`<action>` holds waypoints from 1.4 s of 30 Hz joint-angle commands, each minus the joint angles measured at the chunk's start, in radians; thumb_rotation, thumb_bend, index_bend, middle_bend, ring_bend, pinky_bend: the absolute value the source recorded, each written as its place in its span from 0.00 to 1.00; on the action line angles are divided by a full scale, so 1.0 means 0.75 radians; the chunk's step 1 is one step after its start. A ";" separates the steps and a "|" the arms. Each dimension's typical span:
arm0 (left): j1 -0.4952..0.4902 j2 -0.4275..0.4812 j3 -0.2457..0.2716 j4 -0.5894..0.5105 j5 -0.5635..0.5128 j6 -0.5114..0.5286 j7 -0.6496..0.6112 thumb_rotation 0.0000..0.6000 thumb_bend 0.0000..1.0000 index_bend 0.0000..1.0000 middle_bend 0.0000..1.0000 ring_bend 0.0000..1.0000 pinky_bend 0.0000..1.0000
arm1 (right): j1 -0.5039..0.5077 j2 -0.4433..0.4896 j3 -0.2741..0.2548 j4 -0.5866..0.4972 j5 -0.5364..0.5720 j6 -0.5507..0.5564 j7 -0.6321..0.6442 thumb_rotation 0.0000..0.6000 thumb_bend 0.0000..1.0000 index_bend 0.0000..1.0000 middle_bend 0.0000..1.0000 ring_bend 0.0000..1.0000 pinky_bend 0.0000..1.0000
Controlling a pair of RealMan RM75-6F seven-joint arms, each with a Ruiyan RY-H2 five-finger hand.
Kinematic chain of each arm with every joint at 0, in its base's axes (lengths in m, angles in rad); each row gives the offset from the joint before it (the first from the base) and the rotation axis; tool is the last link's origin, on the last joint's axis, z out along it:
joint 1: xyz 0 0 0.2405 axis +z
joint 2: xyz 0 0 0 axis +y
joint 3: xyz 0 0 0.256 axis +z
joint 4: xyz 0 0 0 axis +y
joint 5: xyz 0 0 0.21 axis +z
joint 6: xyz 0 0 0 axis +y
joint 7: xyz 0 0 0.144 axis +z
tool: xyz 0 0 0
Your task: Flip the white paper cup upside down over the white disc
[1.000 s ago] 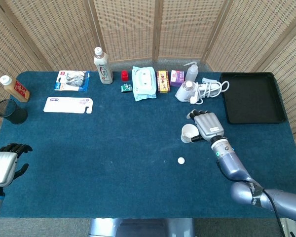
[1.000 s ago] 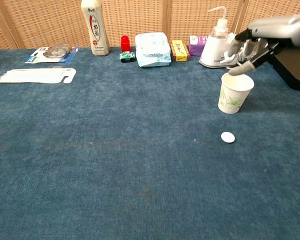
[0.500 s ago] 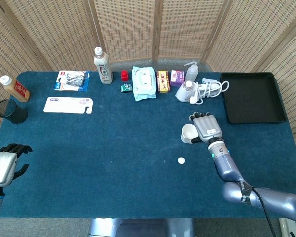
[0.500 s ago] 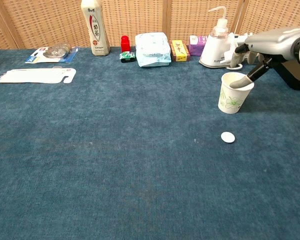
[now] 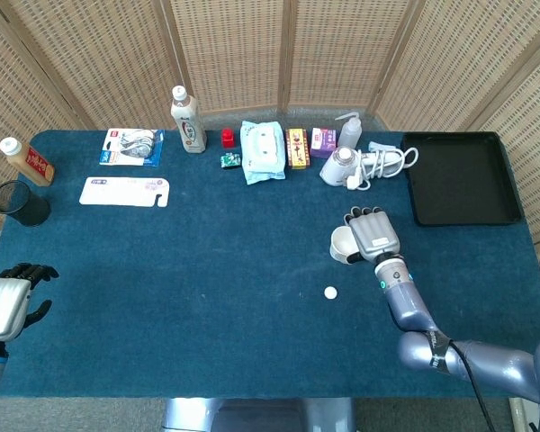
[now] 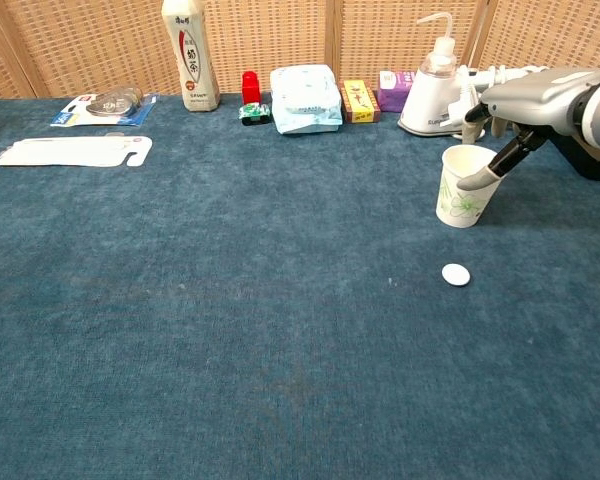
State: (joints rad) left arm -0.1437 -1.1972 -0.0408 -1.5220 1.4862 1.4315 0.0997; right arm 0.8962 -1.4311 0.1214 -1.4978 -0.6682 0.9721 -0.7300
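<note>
The white paper cup (image 5: 343, 243) (image 6: 465, 187) stands upright on the blue table, mouth up, with a green print on its side. The small white disc (image 5: 330, 292) (image 6: 456, 274) lies flat a short way in front of it. My right hand (image 5: 371, 234) (image 6: 525, 98) hovers at the cup's right side, palm down. Its thumb (image 6: 482, 177) lies against the cup's outer wall, while the other fingers hang behind the rim without a firm grip. My left hand (image 5: 9, 301) hovers empty at the table's near left edge, fingers apart.
Along the back edge stand a bottle (image 5: 188, 120), a red cap (image 5: 227, 137), a wipes pack (image 5: 262, 151), small boxes (image 5: 297, 148) and a pump bottle (image 6: 430, 92). A black tray (image 5: 459, 178) sits at the right. A black cup (image 5: 18, 203) stands far left.
My right hand has come lower and closer to the cup. Its thumb has moved from the rim down onto the outer side. The cup and disc have not moved.
</note>
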 commanded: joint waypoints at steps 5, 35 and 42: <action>0.003 -0.001 0.002 0.005 -0.002 0.002 -0.005 1.00 0.23 0.41 0.47 0.35 0.45 | -0.008 -0.027 0.010 0.030 -0.020 0.019 0.029 0.48 0.26 0.44 0.29 0.32 0.29; 0.011 0.035 0.003 -0.038 0.009 0.025 0.014 1.00 0.23 0.41 0.47 0.35 0.45 | -0.207 -0.035 0.141 0.106 -0.222 -0.320 0.914 0.48 0.25 0.37 0.29 0.31 0.22; 0.013 0.040 0.001 -0.041 0.017 0.038 0.010 1.00 0.23 0.41 0.47 0.35 0.45 | -0.209 -0.003 0.114 0.120 -0.230 -0.320 0.886 0.48 0.25 0.09 0.22 0.25 0.18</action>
State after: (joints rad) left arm -0.1338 -1.1675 -0.0399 -1.5530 1.4990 1.4599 0.1073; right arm 0.7408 -1.4404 0.2072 -1.4067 -0.8366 0.7258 -0.0623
